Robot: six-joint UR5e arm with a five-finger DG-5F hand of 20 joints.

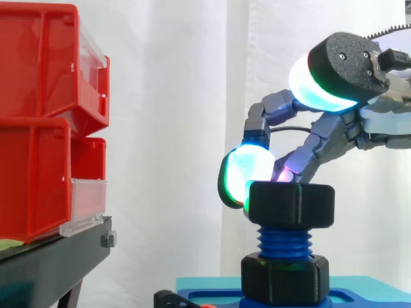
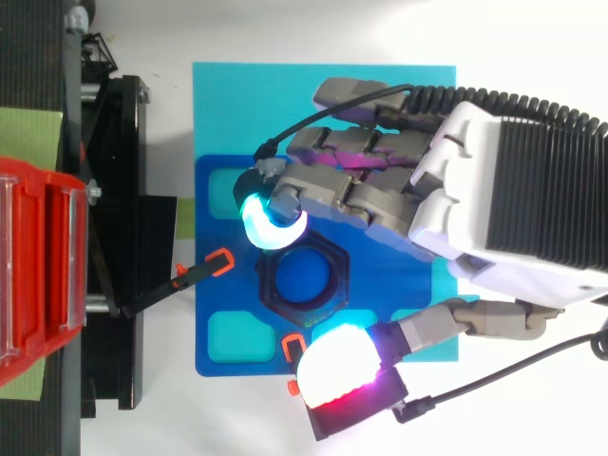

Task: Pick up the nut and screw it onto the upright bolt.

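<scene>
The black hex nut [image 1: 292, 204] sits on top of the upright blue threaded bolt [image 1: 284, 242], level, with a few turns of thread showing under it. From above, the nut [image 2: 281, 296] rings the bolt's blue end [image 2: 306, 275]. A second black nut [image 1: 284, 277] sits at the bolt's foot. My hand [image 2: 503, 209] reaches in from the right. One bent finger's green-white pad [image 1: 247, 173] presses on the nut's left side, and another, magenta-lit fingertip [image 1: 282, 174] is behind the nut. The thumb [image 1: 321, 80] is raised well above the nut and clear of it.
The bolt stands in a dark blue fixture [image 2: 218, 190] on a cyan plate [image 2: 418, 85]. Orange clips [image 2: 220, 259] lie on the fixture's left side. Red bins [image 1: 45, 128] on a black stand [image 1: 58, 256] stand to the left, a gap away.
</scene>
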